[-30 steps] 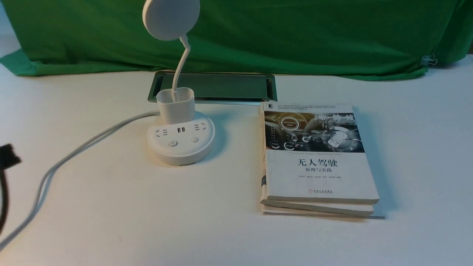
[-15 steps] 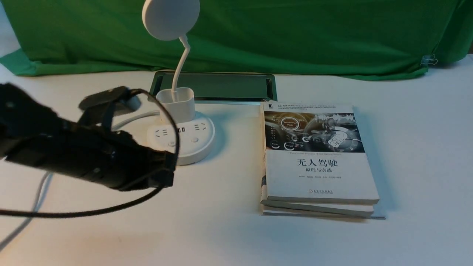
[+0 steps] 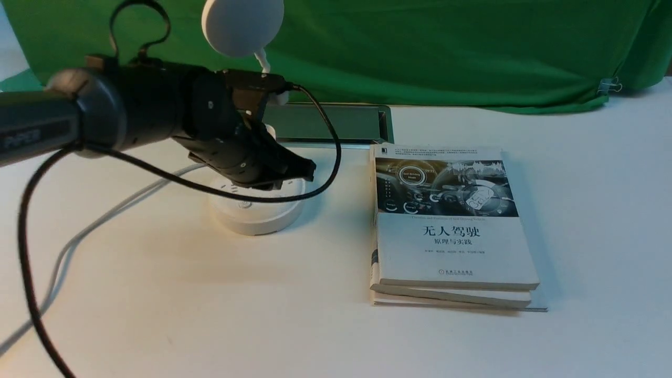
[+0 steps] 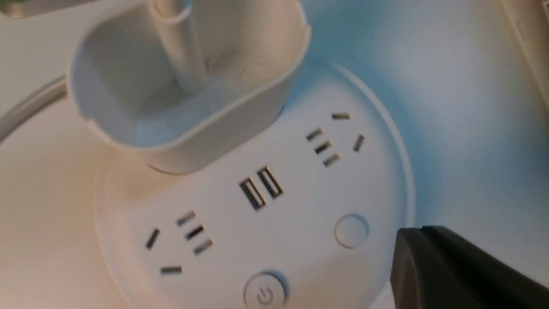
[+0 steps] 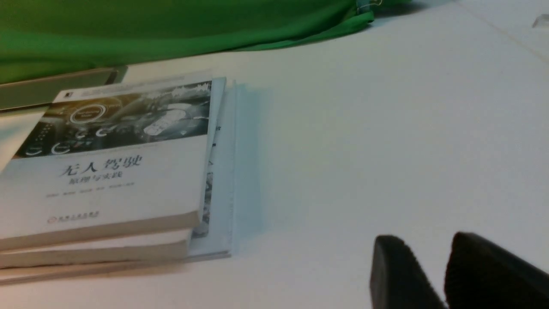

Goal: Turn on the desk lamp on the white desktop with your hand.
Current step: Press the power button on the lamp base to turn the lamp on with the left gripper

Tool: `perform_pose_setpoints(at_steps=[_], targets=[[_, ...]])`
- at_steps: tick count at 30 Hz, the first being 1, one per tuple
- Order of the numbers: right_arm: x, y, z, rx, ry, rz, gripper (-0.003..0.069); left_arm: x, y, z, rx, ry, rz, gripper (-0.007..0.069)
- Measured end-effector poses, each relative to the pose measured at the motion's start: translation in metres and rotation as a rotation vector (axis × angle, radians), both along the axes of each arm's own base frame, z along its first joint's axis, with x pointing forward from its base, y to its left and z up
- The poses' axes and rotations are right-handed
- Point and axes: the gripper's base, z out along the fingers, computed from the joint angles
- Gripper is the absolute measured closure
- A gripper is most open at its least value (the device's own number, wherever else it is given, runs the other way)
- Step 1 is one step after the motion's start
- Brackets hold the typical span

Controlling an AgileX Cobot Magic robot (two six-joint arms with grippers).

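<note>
Left arm (image 3: 105, 113) has swung in from the left edge of the surface (image 3: 210, 304) since 0.5 s ago, down and across. The left end effector (image 3: 307, 169) now sits over the right side of the desk lamp (image 3: 257, 215) base. Lamp and books haven't shifted.

Near to far:
- Right end effector (image 5: 441, 274): low over bare surface on the right half, fingers part open, holding nothing.
- Grey-white cord (image 3: 79, 241) runs from the near-left corner up to the lamp base.
- Stack of books (image 3: 454, 247) lies flat right of centre, apart from the lamp.
- Lamp stands left of centre. Wrist cam shows the power button (image 4: 265, 294) at the base's near rim and a plain round button (image 4: 351, 230) beside it. Only one dark finger (image 4: 454, 270) shows, just beside the plain button. Contact unclear, but the left end effector is clenched.
- Cable slot (image 3: 325, 123) lies behind the lamp.
- Green cloth (image 3: 446, 47) hangs along the far edge.
</note>
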Motion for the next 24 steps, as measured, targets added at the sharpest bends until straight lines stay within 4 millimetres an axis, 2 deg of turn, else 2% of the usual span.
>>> perform_pose_setpoints(at_steps=[6, 24], targets=[[0.0, 0.0, 0.0, 0.0, 0.0, 0.0, 0.0421, 0.012, -0.001, -0.018, 0.063, 0.004, -0.012, 0.0629], [0.0, 0.0, 0.0, 0.0, 0.001, 0.0, 0.0421, 0.013, -0.005, -0.03, 0.063, 0.055, 0.021, 0.0625]])
